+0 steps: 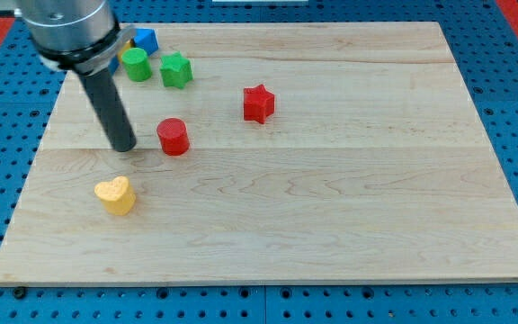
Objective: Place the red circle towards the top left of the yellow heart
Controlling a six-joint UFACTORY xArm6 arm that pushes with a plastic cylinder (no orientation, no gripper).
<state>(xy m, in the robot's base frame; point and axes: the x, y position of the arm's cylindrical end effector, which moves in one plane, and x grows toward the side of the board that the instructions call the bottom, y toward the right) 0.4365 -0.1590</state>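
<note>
Resting on the board [331, 207], my tip [126, 147] has no jaws to open or close; it sits just left of the red circle [174, 137], apart from it. That circle lies up and right of the yellow heart [115, 194], so it seems to need moving leftward. Red star [258, 103], green star [176, 69], green cylinder [136, 64] and blue block [145, 40] sit farther up.

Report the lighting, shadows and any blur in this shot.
Camera view: even, soft light; short faint shadows under the red circle and yellow heart; no glare on the board. The blocks look sharp; the arm's top is cropped at the view's top. My tip sits just left of the circle.
</note>
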